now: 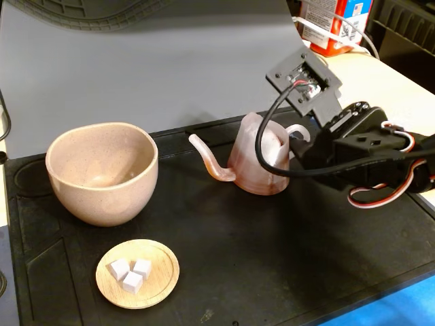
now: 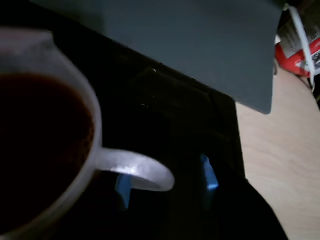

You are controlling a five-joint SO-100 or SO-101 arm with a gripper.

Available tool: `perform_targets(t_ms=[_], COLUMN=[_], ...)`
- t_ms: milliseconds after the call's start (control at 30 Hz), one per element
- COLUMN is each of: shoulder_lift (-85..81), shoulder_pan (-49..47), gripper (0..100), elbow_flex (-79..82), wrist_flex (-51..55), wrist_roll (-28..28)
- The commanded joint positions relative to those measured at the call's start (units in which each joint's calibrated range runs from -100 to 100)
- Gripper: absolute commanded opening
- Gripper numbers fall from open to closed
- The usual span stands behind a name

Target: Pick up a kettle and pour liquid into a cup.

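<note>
The pink ribbed kettle (image 1: pixel 255 163) stands upright on the black mat (image 1: pixel 272 258), its thin spout pointing left toward the cup (image 1: pixel 102 170). The beige speckled cup sits at the mat's left and looks empty. My gripper (image 1: pixel 302 142) reaches in from the right at the kettle's loop handle (image 1: pixel 298 130). In the wrist view the handle (image 2: pixel 142 171) lies between my two blue-tipped fingers (image 2: pixel 209 175), which stand apart and do not squeeze it, so the gripper (image 2: pixel 165 182) is open. Dark reddish-brown liquid (image 2: pixel 40 145) fills the kettle (image 2: pixel 75 90).
A small round wooden dish (image 1: pixel 160 278) with three white cubes lies in front of the cup. A grey board (image 1: pixel 156 68) stands behind the mat. A red and white container (image 1: pixel 333 24) sits on the light table at the back right.
</note>
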Motion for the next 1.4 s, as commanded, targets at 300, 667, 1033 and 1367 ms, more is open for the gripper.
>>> perform_targets(t_ms=[300,667,1033,1367], shoulder_lift=[-1.3,-8.3,-22.7,-24.8], shoulder_pan=[0.0,0.0,-2.3,-5.3], gripper=[1,1,1,1], elbow_flex=[-0.6,-0.6,-1.1,-10.1], wrist_flex=[-1.1,-0.1,13.6,22.0], wrist_roll=[0.2,-0.3,-2.2,-2.2])
